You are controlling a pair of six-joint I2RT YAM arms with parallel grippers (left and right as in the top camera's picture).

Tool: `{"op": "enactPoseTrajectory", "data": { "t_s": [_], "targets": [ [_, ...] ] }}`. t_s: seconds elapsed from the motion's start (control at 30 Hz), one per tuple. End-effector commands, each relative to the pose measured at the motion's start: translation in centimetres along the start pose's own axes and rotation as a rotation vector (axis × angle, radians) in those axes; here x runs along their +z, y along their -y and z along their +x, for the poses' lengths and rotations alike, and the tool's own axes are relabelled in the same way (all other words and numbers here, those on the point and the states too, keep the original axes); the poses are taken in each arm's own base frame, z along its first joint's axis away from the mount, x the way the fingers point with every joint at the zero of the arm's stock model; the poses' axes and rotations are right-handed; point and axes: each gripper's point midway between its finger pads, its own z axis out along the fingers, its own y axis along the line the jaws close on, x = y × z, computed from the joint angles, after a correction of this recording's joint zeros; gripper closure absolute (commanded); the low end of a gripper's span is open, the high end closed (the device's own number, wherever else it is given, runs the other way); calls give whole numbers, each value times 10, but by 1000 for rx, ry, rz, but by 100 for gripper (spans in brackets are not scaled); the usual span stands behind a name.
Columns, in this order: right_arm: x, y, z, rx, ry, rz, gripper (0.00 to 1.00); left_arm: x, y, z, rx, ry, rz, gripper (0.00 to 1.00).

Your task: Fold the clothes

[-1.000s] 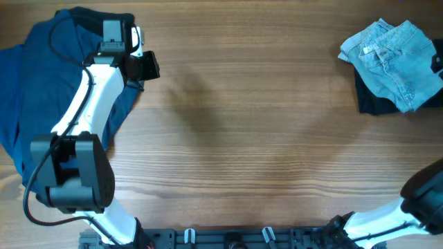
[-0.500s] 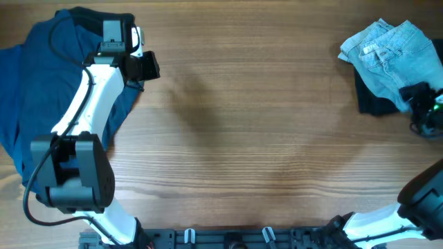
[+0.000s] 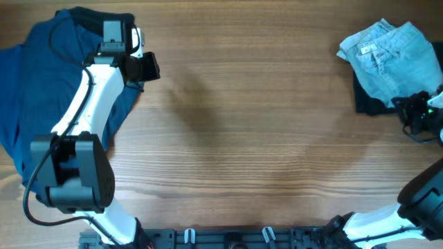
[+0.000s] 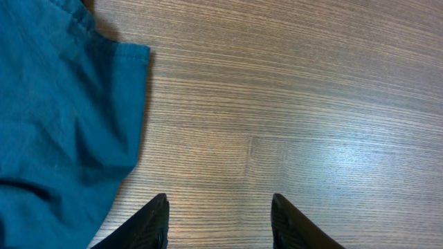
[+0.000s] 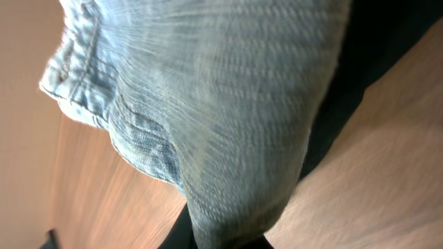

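The clothes are light-blue denim shorts, crumpled at the far right on top of a black garment. My right gripper is at the shorts' near edge. In the right wrist view the denim bunches down into the shut jaws of the right gripper, with the black cloth behind it. A dark blue garment lies at the far left. My left gripper hovers just right of it, open over bare wood, nothing between the fingers. The blue cloth's edge lies to its left.
The wooden table stretches between the two piles. The left arm lies across the dark blue garment. The arm bases sit along the near edge.
My right gripper came in from the right edge, reached the near edge of the denim shorts and shut on the cloth. The shorts' lower edge drew in slightly. The left arm stayed still.
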Motion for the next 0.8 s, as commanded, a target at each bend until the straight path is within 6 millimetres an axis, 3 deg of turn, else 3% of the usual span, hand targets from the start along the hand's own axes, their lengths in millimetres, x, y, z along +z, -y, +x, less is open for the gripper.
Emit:
{"op": "enactPoseTrajectory", "data": {
  "t_s": [0.0,0.13,0.2,0.27,0.33,0.43,0.57,0.67,0.77],
  "targets": [
    [1,-12,24,36,-80,-10,96,-9,1,-1,-6,10,3,52],
    [3,32,30,-27,-47,321,96,-9,1,-1,-6,10,3,52],
    [3,39,28,-83,-27,413,91,-9,1,-1,-6,10,3,52],
    [11,24,33,-184,-61,353,67,-9,1,-1,-6,10,3,52],
    [17,-9,44,-292,-124,180,41,-9,1,-1,-6,10,3,52],
    [2,-62,44,-381,-142,-40,32,-9,1,-1,-6,9,3,52],
    [-34,-102,19,-458,-20,-87,24,-9,0,1,-7,3,1,52],
    [-62,-108,-28,-422,175,-6,14,-9,0,1,-7,3,1,52],
    [-71,-88,-59,-331,279,57,10,-9,0,1,-7,3,1,52]
  ]
}}
